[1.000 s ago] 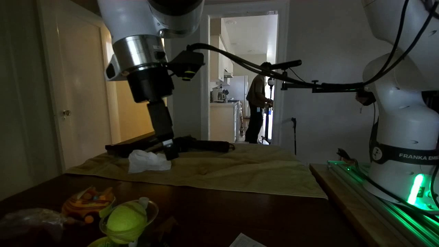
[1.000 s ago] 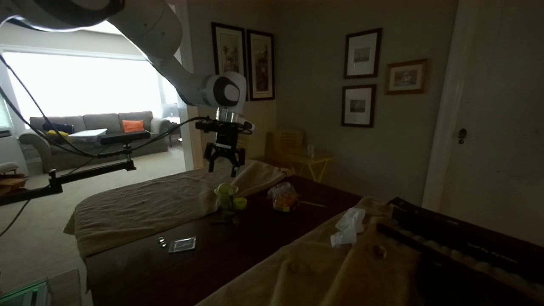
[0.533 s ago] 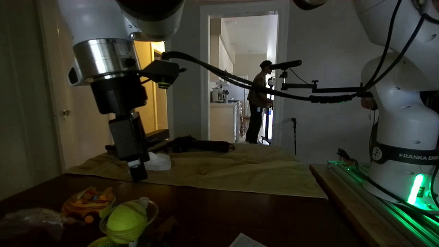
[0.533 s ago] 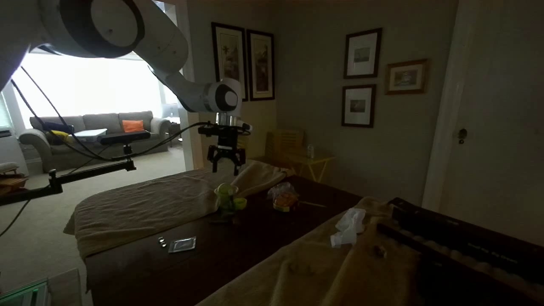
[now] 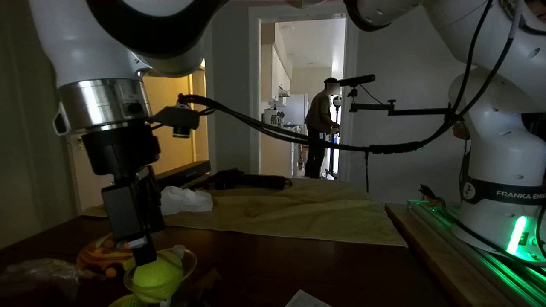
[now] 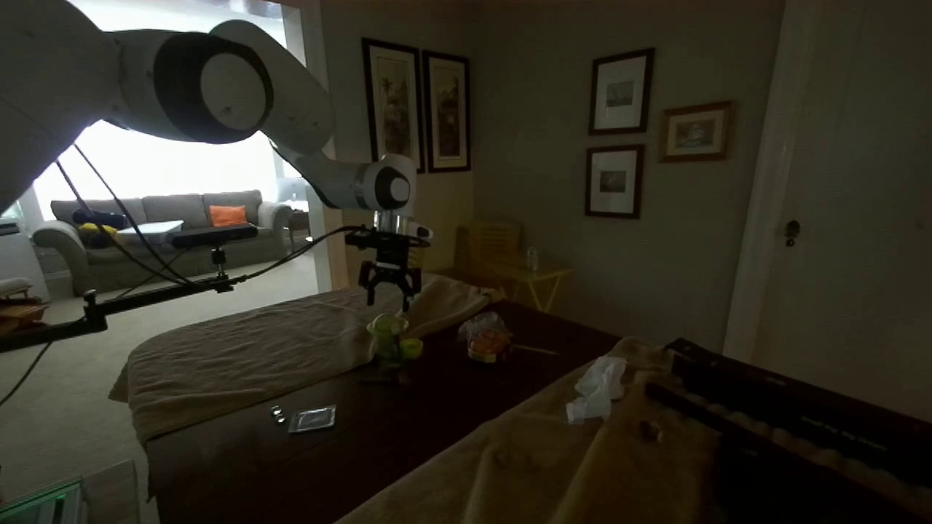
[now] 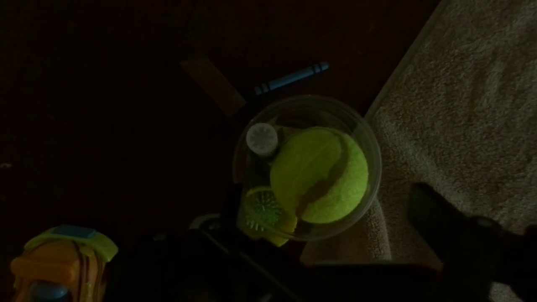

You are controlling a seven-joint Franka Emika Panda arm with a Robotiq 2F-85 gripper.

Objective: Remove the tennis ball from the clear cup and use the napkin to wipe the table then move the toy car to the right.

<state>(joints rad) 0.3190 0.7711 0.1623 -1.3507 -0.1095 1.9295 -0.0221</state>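
We are looking down past the gripper (image 6: 388,304), which is hanging just above the upright clear cup (image 7: 374,167); its jaws are standing wide apart, one on either side of the ball in the wrist view. In an exterior view a fingertip (image 5: 145,255) is overlapping the top of the tennis ball (image 7: 323,176); whether the two are touching, we are not managing to tell. The ball is sitting inside the cup, and a white-capped item (image 7: 262,139) is sharing the space with it. Close around the cup we are seeing a small yellow-green vessel (image 6: 412,348), a blue crayon (image 7: 291,78) and a flat brown piece (image 7: 216,86) lying on the dark table (image 5: 320,268), with the edge of a tan towel (image 7: 453,105) running just beside. A little farther out, the orange toy car (image 5: 104,258) is resting next to a clear plastic bag (image 5: 40,275). Well apart from these, a silver packet (image 6: 313,420) is lying on the bare wood. In both exterior views we are also finding the napkin (image 5: 185,201), white and crumpled, lying on another tan towel (image 5: 298,219), with black equipment (image 5: 262,181) resting near it. Beyond the table, a person (image 5: 318,123) is standing in a doorway (image 5: 254,106).
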